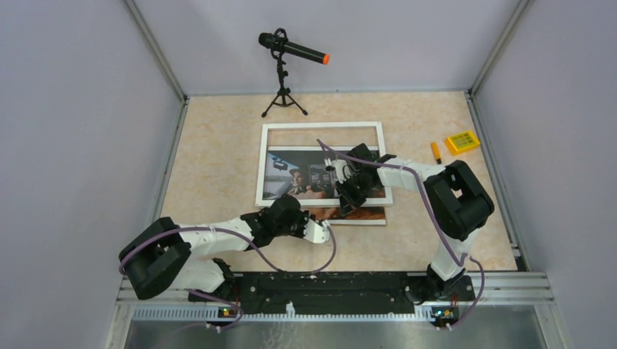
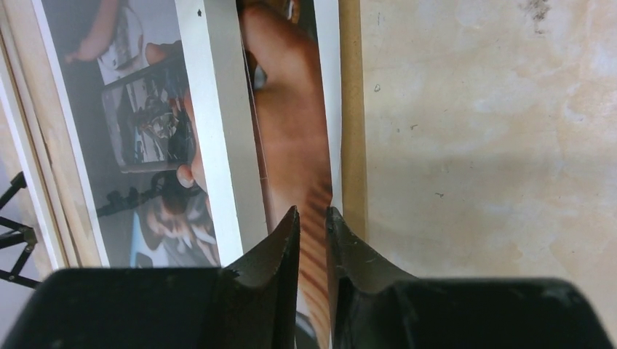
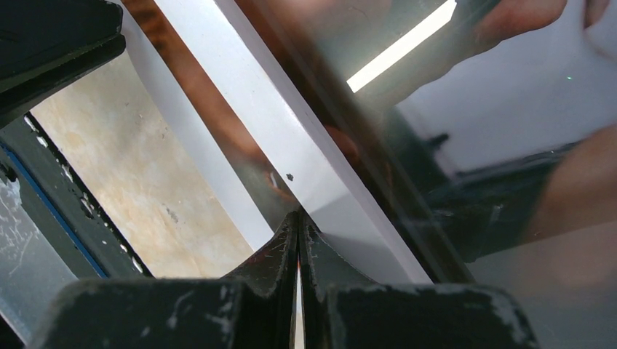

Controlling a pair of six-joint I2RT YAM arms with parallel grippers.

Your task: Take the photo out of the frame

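Observation:
The frame (image 1: 320, 126) lies flat at the table's middle, its white rim also showing in the left wrist view (image 2: 218, 131) and the right wrist view (image 3: 291, 131). The photo (image 1: 298, 178) shows through its near half, and an orange-tan strip sticks out past the near rim (image 2: 291, 131). My left gripper (image 1: 326, 227) (image 2: 313, 214) is over that strip, jaws nearly shut with a narrow gap, nothing pinched between them. My right gripper (image 1: 348, 195) (image 3: 299, 214) is shut, its tips against the frame's near rim.
A thin brown board edge (image 2: 353, 145) runs beside the photo strip. A microphone on a tripod (image 1: 293, 49) stands at the back. An orange marker (image 1: 436, 152) and a yellow box (image 1: 463, 141) lie at the right. A metal rail (image 1: 327, 291) borders the near edge.

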